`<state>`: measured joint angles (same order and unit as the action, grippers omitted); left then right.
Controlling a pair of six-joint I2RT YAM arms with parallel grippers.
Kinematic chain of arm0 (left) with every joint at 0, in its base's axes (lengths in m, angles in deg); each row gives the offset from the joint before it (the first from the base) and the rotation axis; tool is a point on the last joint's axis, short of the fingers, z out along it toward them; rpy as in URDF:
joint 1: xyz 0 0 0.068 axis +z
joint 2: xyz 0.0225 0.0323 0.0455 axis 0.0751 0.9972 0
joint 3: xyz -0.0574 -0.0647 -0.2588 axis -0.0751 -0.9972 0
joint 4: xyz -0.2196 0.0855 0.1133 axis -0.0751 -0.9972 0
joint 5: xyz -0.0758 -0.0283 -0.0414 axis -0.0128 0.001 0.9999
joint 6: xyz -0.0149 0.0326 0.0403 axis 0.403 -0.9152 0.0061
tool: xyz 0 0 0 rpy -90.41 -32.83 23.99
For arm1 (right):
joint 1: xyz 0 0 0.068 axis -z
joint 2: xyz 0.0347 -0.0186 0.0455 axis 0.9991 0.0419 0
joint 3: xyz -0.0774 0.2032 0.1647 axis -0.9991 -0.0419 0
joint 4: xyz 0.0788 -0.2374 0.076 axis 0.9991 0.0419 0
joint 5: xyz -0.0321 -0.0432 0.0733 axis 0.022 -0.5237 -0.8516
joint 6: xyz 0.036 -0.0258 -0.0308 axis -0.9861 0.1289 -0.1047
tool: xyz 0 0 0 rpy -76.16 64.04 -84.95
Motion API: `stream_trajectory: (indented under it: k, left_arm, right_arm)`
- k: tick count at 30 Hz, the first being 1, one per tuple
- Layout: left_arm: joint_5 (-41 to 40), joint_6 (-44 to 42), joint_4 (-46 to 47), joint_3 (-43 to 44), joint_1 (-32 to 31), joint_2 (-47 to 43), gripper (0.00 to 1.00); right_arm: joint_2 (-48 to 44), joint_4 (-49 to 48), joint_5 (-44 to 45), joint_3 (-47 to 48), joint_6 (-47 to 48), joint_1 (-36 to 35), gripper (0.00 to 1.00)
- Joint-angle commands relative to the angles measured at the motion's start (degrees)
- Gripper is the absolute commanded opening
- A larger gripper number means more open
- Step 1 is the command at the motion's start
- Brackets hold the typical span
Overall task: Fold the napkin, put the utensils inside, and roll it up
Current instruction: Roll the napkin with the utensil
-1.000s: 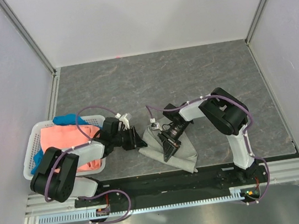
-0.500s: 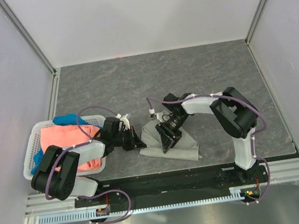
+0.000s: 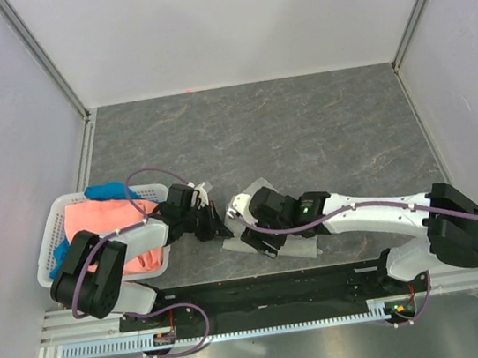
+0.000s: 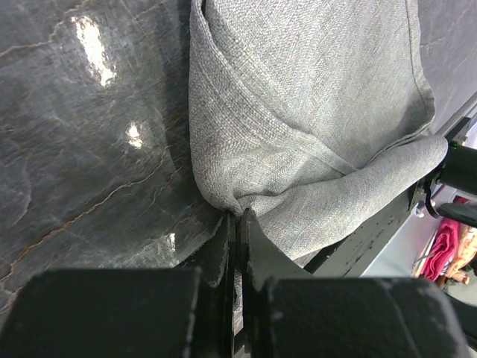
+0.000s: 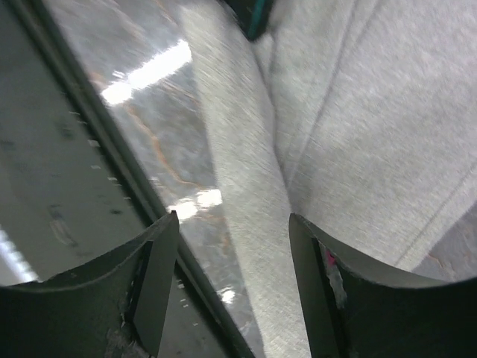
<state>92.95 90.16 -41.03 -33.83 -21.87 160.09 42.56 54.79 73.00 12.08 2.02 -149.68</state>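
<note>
The light grey napkin [image 3: 305, 247] lies bunched and folded at the near middle of the table, partly under my right arm. My left gripper [image 3: 225, 230] is shut on its left edge; in the left wrist view the jaws [image 4: 240, 216] pinch a fold of the napkin [image 4: 313, 112]. My right gripper [image 3: 262, 245] is open and hovers low over the napkin's near edge. In the right wrist view its fingers [image 5: 232, 218] straddle a rolled ridge of the napkin [image 5: 350, 134] without holding it. The utensils are out of view.
A white basket [image 3: 49, 250] at the near left holds a coral-orange cloth [image 3: 107, 220] and a blue cloth [image 3: 107, 191]. A black rail [image 3: 281, 284] runs along the table's near edge, close to the napkin. Grey walls enclose the table.
My right arm has stretched out flatter, raising its gripper a little over the napkin. The napkin lies flatter and has shifted slightly. The left gripper has closed on the napkin's edge.
</note>
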Motion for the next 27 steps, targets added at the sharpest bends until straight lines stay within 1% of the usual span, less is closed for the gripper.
stream_trajectory:
  k: [1, 6, 12, 15, 17, 19, 20, 21, 22, 24, 25, 27]
  left_arm:
    - [-0.97, -0.34, -3.77, 1.58, -0.28, 1.25, 0.02]
    - [-0.53, -0.61, -4.65, 2.37, -0.28, 1.69, 0.02]
    - [0.00, -0.96, -4.73, 2.64, -0.28, 2.13, 0.02]
    - [1.13, -1.92, -4.65, 2.99, -0.28, 2.22, 0.02]
    - [1.93, -2.45, -4.47, 3.16, -0.28, 2.14, 0.02]
    - [2.37, -2.54, -3.60, 3.17, -0.28, 1.61, 0.02]
    - [3.16, -2.72, -3.16, 3.17, -0.28, 1.35, 0.02]
    - [3.51, -2.81, -2.72, 3.17, -0.28, 1.17, 0.02]
    - [3.78, -2.72, -2.10, 3.25, -0.28, 0.38, 0.03]
    - [3.78, -2.81, -2.01, 3.51, -0.28, -0.58, 0.10]
    - [3.34, -2.72, -2.01, 3.69, -0.28, -1.72, 0.25]
    - [1.68, -2.63, -2.01, 3.61, -0.28, -3.57, 0.37]
  right_arm:
    - [1.88, -5.51, 14.87, -2.54, -0.36, -3.90, 0.69]
    - [7.16, -6.39, 15.85, -1.74, 2.18, -6.38, 0.69]
    - [11.03, -6.48, 13.04, -1.31, 3.24, -6.38, 0.68]
    - [12.96, -5.60, 11.63, -0.87, 4.74, -5.95, 0.65]
    - [14.01, -4.81, 8.57, -0.52, 4.56, -5.16, 0.62]
    - [15.07, -3.59, 6.28, -0.16, 4.30, -3.67, 0.55]
    - [15.42, -3.06, 3.66, -0.08, 4.30, -3.14, 0.53]
    - [15.60, -2.01, 2.32, -0.07, 4.12, -2.70, 0.46]
    - [16.12, -1.39, 1.09, 0.10, 4.12, -1.56, 0.42]
    - [16.39, 0.19, -3.30, 0.01, 3.77, -0.32, 0.33]
    - [16.48, 0.46, -5.84, 0.01, 3.68, 1.16, 0.32]
    - [16.13, 1.16, -11.03, -0.16, 1.05, 3.36, 0.28]
